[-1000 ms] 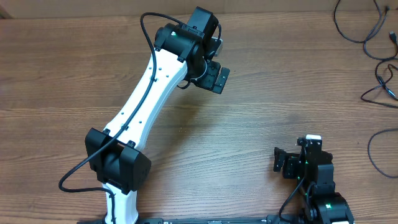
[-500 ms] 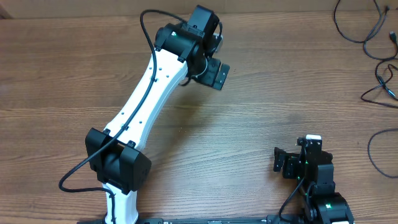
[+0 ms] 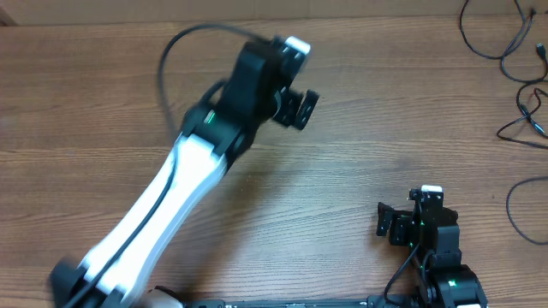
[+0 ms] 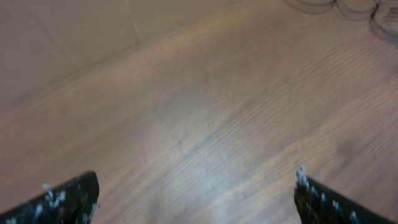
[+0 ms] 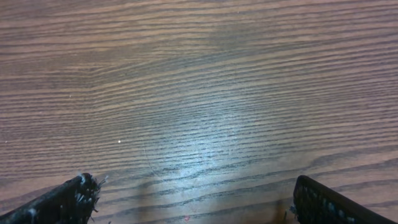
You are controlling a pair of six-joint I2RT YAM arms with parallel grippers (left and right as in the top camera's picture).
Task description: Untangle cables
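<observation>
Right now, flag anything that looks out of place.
The cables lie strewn along the table's far right edge, some running out of view, well apart from the open, empty left gripper and right gripper. Nothing looks spilled or damaged.

Left arm [image 3: 184, 161] outstretched, right arm [image 3: 438, 244] folded, jaws apart

You're looking at a wooden table [image 3: 360, 128], brown, with its grain running left to right in your overhead view. A pale strip [image 3: 86, 10] runs beyond its far edge. In your right wrist view a tiny white speck [image 5: 119, 141] lies on the tabletop. Your left wrist view is blurred, with a pale panel [image 4: 62, 37] behind the table.
</observation>
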